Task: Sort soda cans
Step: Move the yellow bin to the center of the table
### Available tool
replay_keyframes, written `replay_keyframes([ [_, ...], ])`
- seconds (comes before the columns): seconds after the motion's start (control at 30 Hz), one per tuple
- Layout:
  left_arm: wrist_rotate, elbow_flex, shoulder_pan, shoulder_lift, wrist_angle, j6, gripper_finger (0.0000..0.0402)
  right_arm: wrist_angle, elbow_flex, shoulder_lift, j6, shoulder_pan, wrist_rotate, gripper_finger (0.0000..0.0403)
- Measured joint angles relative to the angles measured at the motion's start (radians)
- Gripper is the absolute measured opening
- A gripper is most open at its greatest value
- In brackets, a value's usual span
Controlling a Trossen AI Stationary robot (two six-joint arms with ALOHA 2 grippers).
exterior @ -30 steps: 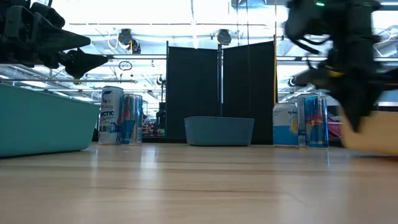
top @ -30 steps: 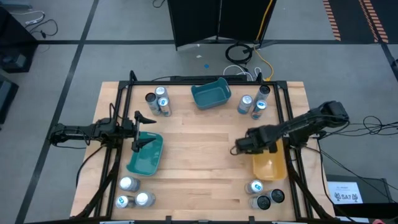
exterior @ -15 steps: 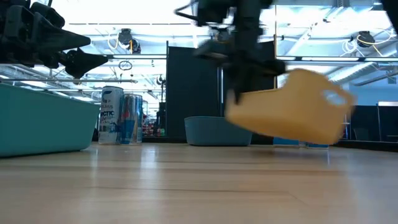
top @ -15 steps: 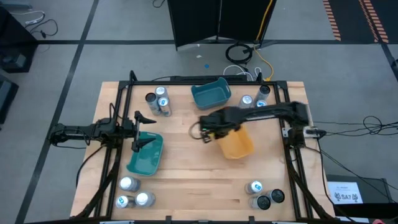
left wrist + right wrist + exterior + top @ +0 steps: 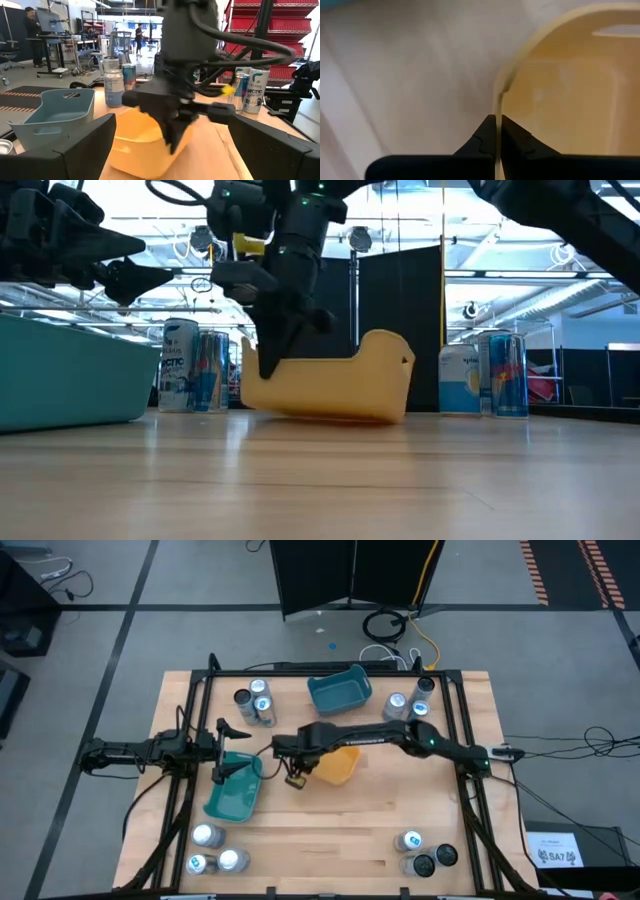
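Right tool (image 5: 297,766) clenched on rim of orange plastic tray (image 5: 335,764), mid-bench, beside teal tray (image 5: 236,790). Left tool (image 5: 222,753) released, hovering at left edge. Soda cans (image 5: 254,702) clustered at bench corners. Risk: thin-rim pinch slips, tray hits teal tray.
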Motion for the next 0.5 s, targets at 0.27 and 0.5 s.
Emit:
replay_keyframes([
  [0.27,-0.003,0.0,0.0,0.001,0.0,0.0,0.0393,0.092,-0.001,0.01,-0.198,0.043,0.024,0.0],
  [0.5,-0.003,0.0,0.0,0.001,0.0,0.0,0.0393,0.147,-0.001,0.01,-0.342,0.063,0.023,0.0004],
])
